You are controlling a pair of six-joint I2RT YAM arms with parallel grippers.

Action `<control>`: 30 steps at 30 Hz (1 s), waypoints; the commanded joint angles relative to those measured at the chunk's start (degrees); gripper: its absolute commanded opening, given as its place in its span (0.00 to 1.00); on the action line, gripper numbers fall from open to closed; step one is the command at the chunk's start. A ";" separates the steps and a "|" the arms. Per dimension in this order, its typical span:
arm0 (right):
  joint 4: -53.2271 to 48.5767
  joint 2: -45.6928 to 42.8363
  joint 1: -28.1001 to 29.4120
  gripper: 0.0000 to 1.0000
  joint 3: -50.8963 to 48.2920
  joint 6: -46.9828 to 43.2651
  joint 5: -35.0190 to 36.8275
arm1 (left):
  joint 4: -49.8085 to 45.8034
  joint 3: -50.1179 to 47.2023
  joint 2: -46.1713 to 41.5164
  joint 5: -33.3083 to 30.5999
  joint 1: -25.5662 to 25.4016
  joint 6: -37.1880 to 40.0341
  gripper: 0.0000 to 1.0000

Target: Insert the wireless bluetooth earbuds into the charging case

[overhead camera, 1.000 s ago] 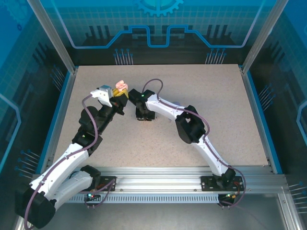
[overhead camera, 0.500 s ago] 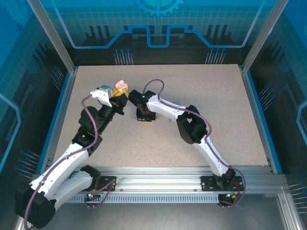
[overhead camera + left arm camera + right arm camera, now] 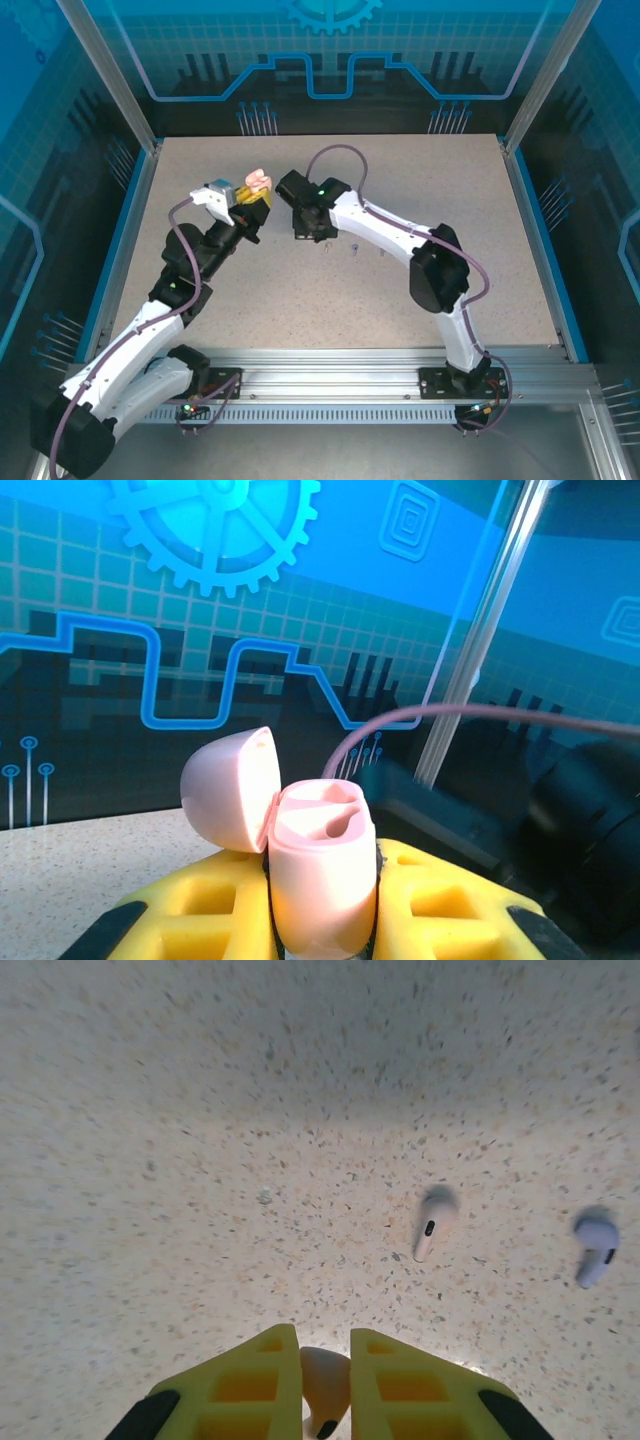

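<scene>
In the left gripper (image 3: 320, 928): the pink charging case (image 3: 320, 875) is clamped upright between the yellow fingers (image 3: 190, 920). Its lid (image 3: 232, 790) is swung open to one side, and no bud can be seen seated inside.
Right gripper (image 3: 325, 1372): pinched on a pinkish earbud (image 3: 325, 1388) and raised clear of the table (image 3: 200, 1140).
Loose buds: a paler loose earbud (image 3: 432, 1222) and a purplish loose earbud (image 3: 596, 1245) lie on the table ahead of the right gripper, apart from each other.
Step in hand: likely carrying the held bud across to the open case and seating it.
How to do it well: line the stem up with its well before lowering — come straight down, stay off the lid, and release only once the bud sits flush.
Left arm's part: hold the case level and firm so the well does not shift.
Risk: a narrow pinch on a small, slick bud — any twist could let it slip.
</scene>
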 commanded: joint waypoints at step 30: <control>19.19 -31.75 -7.32 0.14 -1.31 -32.33 -10.19 | 14.11 2.91 7.68 7.69 -3.91 10.04 0.00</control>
